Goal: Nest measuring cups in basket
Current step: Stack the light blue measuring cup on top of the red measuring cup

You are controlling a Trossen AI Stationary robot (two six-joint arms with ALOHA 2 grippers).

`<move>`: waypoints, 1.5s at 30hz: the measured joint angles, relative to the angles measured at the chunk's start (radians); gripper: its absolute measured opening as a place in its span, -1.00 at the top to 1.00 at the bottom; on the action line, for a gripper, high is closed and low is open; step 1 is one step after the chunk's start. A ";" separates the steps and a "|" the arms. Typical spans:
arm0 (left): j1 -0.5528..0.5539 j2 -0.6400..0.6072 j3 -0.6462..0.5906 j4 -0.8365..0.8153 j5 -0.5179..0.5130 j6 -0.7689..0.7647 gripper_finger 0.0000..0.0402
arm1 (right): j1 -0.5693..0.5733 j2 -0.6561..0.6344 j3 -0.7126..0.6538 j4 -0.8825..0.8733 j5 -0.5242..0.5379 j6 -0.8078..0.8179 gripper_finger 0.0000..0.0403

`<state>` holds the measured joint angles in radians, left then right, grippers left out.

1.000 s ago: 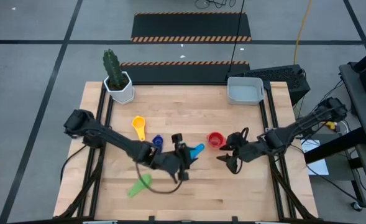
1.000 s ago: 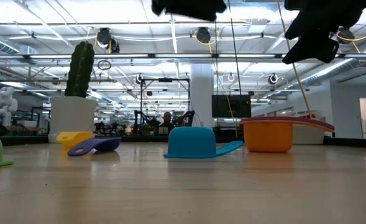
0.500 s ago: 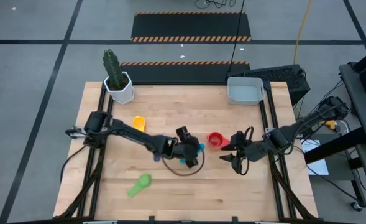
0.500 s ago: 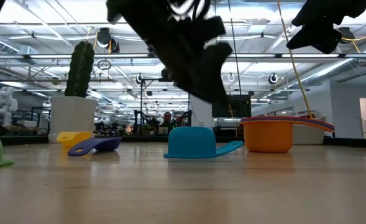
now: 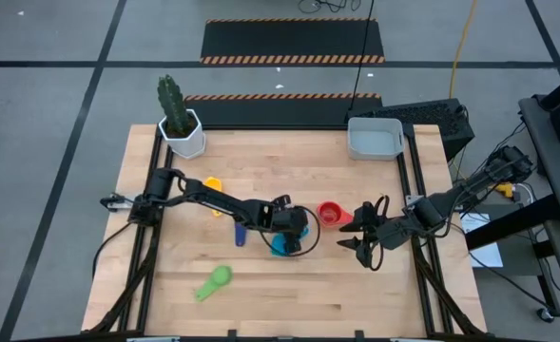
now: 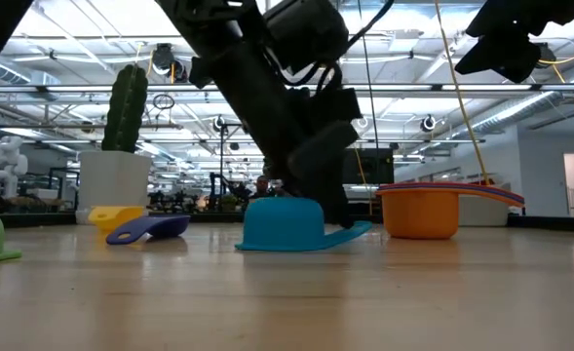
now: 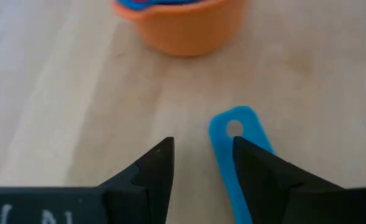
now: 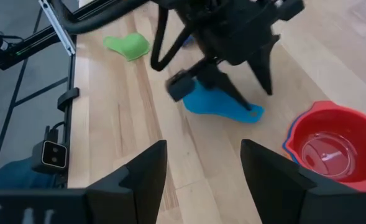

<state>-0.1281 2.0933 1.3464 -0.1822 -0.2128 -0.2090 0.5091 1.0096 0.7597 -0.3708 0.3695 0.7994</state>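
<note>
1. High view: the left gripper [image 5: 289, 228] was down at the table's middle over the light blue cup [image 5: 281, 246], which lay upside down. A stack of cups with the red cup [image 5: 329, 213] on top sat just at 3 o'clock of it. The right gripper [image 5: 363, 237] hung at 3 o'clock of the stack, holding nothing. The basket [image 5: 374, 139] stood at the table's 1 o'clock corner, well apart from every cup; the yellow cup [image 5: 212, 185] and dark blue cup [image 5: 239, 235] lay at 9 o'clock of the left gripper and the green cup [image 5: 213, 282] towards 7 o'clock

2. Low view: the left arm reached down onto the inverted light blue cup [image 6: 283, 223]; its handle pointed at the orange cup [image 6: 421, 212] that bore the stack

3. Left wrist view: the left fingers [image 7: 155, 171] stood apart, the right-hand one over the blue handle [image 7: 232, 155], not yet pinching it

4. Right wrist view: the right fingers [image 8: 146, 168] were spread on empty air above the red cup [image 8: 325, 146]

5. Judgement: the step in hand was the pickup of the light blue cup. The next move would call for closing on the handle, lifting, turning the cup upright and seating it in the stack; nothing was in the basket yet
</note>
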 joint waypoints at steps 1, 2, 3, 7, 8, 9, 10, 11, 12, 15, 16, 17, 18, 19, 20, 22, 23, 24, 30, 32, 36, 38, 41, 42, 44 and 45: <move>-0.003 0.000 0.000 -0.001 0.024 0.007 0.19 | 0.000 0.000 0.000 0.000 0.000 0.000 0.03; -0.006 0.000 0.000 -0.003 0.052 0.018 0.18 | 0.000 0.000 0.000 0.000 0.000 0.000 0.03; -0.009 0.000 0.000 -0.003 0.086 0.033 0.18 | 0.000 0.000 0.000 0.000 0.000 0.000 0.03; -0.028 0.000 0.000 -0.004 0.212 0.080 0.18 | 0.000 0.000 0.000 0.000 0.000 0.000 0.03; -0.035 0.000 0.000 -0.007 0.221 0.086 0.18 | 0.000 0.000 0.000 0.000 0.000 0.000 0.03; -0.043 0.000 0.000 -0.007 0.222 0.091 0.18 | 0.000 0.000 0.000 0.000 0.000 0.000 0.03; -0.049 0.000 0.000 -0.004 0.222 0.095 0.18 | 0.000 0.000 0.000 0.000 0.000 0.000 0.03; -0.057 0.000 0.000 0.001 0.222 0.098 0.18 | 0.000 0.000 0.000 0.000 0.000 0.000 0.03; -0.065 0.000 0.002 0.002 0.222 0.100 0.18 | 0.000 0.000 0.000 0.000 0.000 0.000 0.03; -0.087 0.000 0.023 -0.002 0.222 0.102 0.18 | 0.000 0.000 0.000 0.000 0.000 0.000 0.03; -0.094 -0.001 0.028 0.001 0.221 0.102 0.18 | 0.000 0.000 0.000 0.000 0.000 0.000 0.03; -0.100 -0.001 0.034 0.001 0.218 0.103 0.18 | 0.000 0.000 0.000 0.000 0.000 0.000 0.03; -0.107 -0.001 0.039 0.000 0.210 0.109 0.18 | 0.000 0.000 0.000 0.000 0.000 0.000 0.03; -0.115 -0.001 0.045 -0.003 0.201 0.117 0.18 | 0.000 0.000 0.000 0.000 0.000 0.000 0.03; -0.125 -0.001 0.054 -0.005 0.185 0.131 0.18 | 0.000 0.000 0.000 0.000 0.000 0.000 0.03; -0.144 -0.001 0.076 -0.005 0.142 0.159 0.18 | 0.000 0.000 0.000 0.000 0.000 0.000 0.03; -0.155 -0.001 0.084 -0.005 0.123 0.167 0.18 | 0.000 0.000 0.000 0.000 0.000 0.000 0.03; -0.164 -0.001 0.088 -0.004 0.108 0.173 0.17 | 0.000 0.000 0.000 0.000 0.000 0.000 0.03; -0.218 -0.001 0.090 0.006 -0.015 0.201 0.17 | 0.000 0.000 0.000 0.000 0.000 -0.001 0.03; -0.238 0.011 0.090 0.019 -0.056 0.213 0.17 | 0.000 0.000 0.000 0.000 0.000 -0.001 0.03; -0.258 0.046 0.090 0.020 -0.095 0.212 0.13 | 0.000 0.000 -0.001 0.001 0.001 -0.001 0.03; -0.248 0.059 0.090 0.021 -0.102 0.198 0.07 | 0.000 0.000 -0.001 0.003 0.001 0.000 0.03; -0.238 0.071 0.090 0.024 -0.106 0.179 -0.05 | 0.000 0.004 -0.001 0.010 0.015 0.000 0.03; -0.236 0.071 0.090 0.019 -0.106 0.174 -0.09 | 0.004 0.012 -0.003 0.025 0.027 -0.001 0.03; -0.237 0.069 0.090 0.020 -0.106 0.169 -0.16 | 0.010 0.039 -0.019 0.078 0.026 -0.016 0.03; -0.239 0.067 0.090 0.018 -0.106 0.169 -0.19 | 0.013 0.058 -0.028 0.105 0.015 -0.037 0.03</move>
<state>-0.3672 2.1599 1.4361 -0.1644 -0.3186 -0.0395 0.5223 1.0675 0.7314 -0.2657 0.3841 0.7625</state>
